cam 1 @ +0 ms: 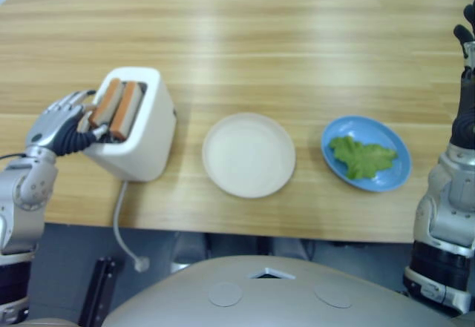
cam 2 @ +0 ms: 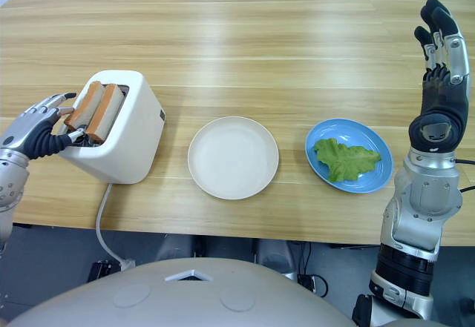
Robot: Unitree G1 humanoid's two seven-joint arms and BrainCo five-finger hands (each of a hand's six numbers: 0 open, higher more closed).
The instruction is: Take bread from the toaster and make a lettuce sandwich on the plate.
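Left hand: my left hand sits at the left side of the toaster, right up against the near end of the bread. I cannot tell whether it has a grip on a slice or only touches it.
Right hand: my right hand is raised at the right edge of the table, well apart from everything on it. Its fingers are stretched out and pointing up, and it holds nothing.
Bread: two slices stand side by side in the toaster's slots, with their tops sticking out above it.
Toaster: it is white and stands on the left part of the table near the front edge, turned at a slight angle. Its cord hangs down over the front edge.
Plate: the cream plate lies at the middle front of the table, between the toaster and the blue dish. It is bare.
Lettuce: one green leaf lies flat in the blue dish, to the right of the plate and near it without touching.
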